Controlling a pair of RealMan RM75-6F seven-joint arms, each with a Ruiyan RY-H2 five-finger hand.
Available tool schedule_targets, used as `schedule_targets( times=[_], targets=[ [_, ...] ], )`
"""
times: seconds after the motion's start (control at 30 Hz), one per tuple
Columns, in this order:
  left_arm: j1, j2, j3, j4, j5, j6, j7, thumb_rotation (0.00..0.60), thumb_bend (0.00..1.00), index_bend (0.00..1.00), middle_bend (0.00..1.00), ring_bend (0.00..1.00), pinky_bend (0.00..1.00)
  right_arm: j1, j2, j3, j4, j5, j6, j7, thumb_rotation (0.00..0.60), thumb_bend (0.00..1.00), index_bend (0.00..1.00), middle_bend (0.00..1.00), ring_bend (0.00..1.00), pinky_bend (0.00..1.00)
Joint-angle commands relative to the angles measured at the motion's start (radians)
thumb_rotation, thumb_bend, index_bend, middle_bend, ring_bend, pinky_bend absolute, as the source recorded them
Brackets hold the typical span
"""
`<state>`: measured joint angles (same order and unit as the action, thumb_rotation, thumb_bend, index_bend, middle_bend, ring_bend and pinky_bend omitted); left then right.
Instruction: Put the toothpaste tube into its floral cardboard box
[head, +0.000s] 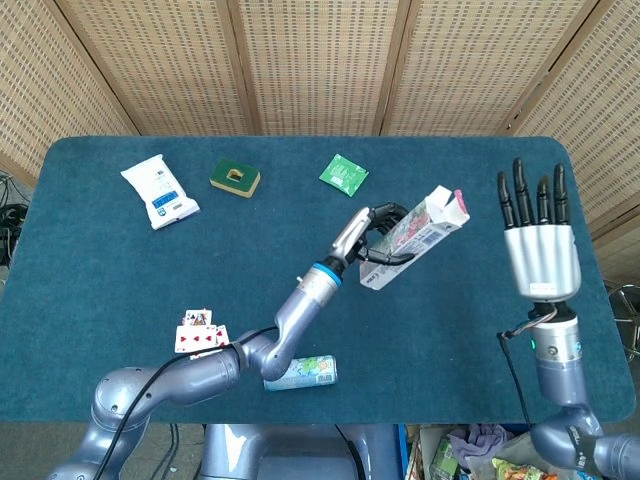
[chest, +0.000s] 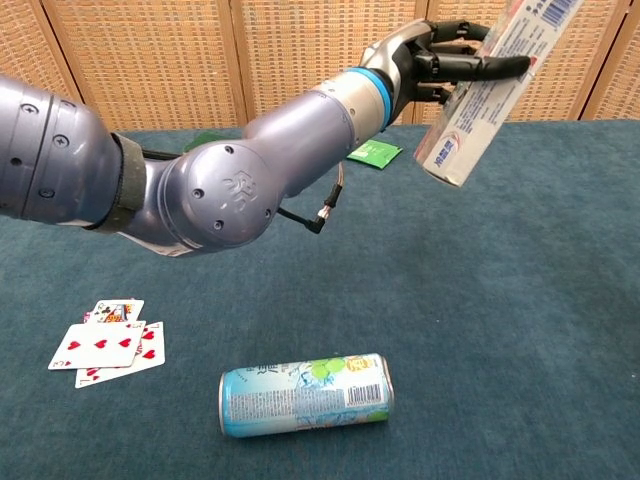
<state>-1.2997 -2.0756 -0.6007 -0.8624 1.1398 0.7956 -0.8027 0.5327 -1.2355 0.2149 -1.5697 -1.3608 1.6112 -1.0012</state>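
The floral cardboard box (head: 413, 236) hangs in the air, tilted steeply with its open flapped end up. My left hand (head: 370, 232) grips it near its lower end. In the chest view the box (chest: 487, 85) runs out of the top of the frame, with the left hand (chest: 435, 65) wrapped over it. My right hand (head: 540, 238) is raised at the right, apart from the box, fingers straight and spread, holding nothing. The toothpaste tube does not show on its own in either view.
A drink can (chest: 306, 394) lies on its side near the front edge, playing cards (chest: 105, 343) to its left. At the back of the blue table (head: 100, 270) lie a white wipes pack (head: 158, 190), a green-and-tan block (head: 235, 178) and a green sachet (head: 343, 173).
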Motion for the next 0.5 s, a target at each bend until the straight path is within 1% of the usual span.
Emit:
schedule_targets(
  times=[0.03, 0.07, 0.13, 0.2, 0.3, 0.37, 0.47, 0.5],
  targets=[
    [0.013, 0.010, 0.013, 0.015, 0.038, 0.023, -0.014, 0.600, 0.23, 0.55, 0.53, 0.47, 0.49, -0.013, 0.022, 0.035, 0.092, 0.073, -0.081, 0.153, 0.600, 0.15, 0.00, 0.00, 0.17, 0.00],
    [0.019, 0.021, 0.032, 0.020, 0.058, 0.033, 0.001, 0.600, 0.23, 0.55, 0.53, 0.47, 0.49, -0.016, 0.025, 0.037, 0.116, 0.088, -0.104, 0.195, 0.600, 0.11, 0.00, 0.00, 0.15, 0.00],
    [0.028, 0.033, 0.055, 0.024, 0.082, 0.046, 0.017, 0.600, 0.23, 0.55, 0.53, 0.47, 0.49, -0.020, 0.027, 0.038, 0.135, 0.101, -0.128, 0.238, 0.600, 0.05, 0.00, 0.00, 0.09, 0.00],
    [0.040, 0.049, 0.078, 0.023, 0.104, 0.056, 0.027, 0.600, 0.23, 0.55, 0.53, 0.47, 0.49, -0.025, 0.029, 0.039, 0.150, 0.117, -0.150, 0.277, 0.600, 0.01, 0.00, 0.00, 0.05, 0.00],
    [0.076, 0.098, 0.140, 0.010, 0.156, 0.072, 0.054, 0.600, 0.23, 0.55, 0.53, 0.47, 0.49, -0.037, 0.034, 0.042, 0.167, 0.146, -0.191, 0.356, 0.600, 0.00, 0.00, 0.00, 0.02, 0.00],
    [0.108, 0.142, 0.196, -0.005, 0.201, 0.085, 0.079, 0.600, 0.23, 0.55, 0.53, 0.47, 0.49, -0.047, 0.039, 0.043, 0.173, 0.165, -0.215, 0.404, 0.600, 0.00, 0.00, 0.00, 0.01, 0.00],
    [0.147, 0.193, 0.254, -0.026, 0.236, 0.088, 0.097, 0.600, 0.23, 0.55, 0.53, 0.47, 0.49, -0.055, 0.040, 0.042, 0.184, 0.171, -0.225, 0.437, 0.600, 0.00, 0.00, 0.00, 0.01, 0.00],
    [0.167, 0.216, 0.280, -0.033, 0.247, 0.082, 0.105, 0.600, 0.23, 0.55, 0.53, 0.47, 0.49, -0.059, 0.039, 0.041, 0.190, 0.173, -0.227, 0.449, 0.600, 0.00, 0.00, 0.00, 0.01, 0.00]
  ],
)
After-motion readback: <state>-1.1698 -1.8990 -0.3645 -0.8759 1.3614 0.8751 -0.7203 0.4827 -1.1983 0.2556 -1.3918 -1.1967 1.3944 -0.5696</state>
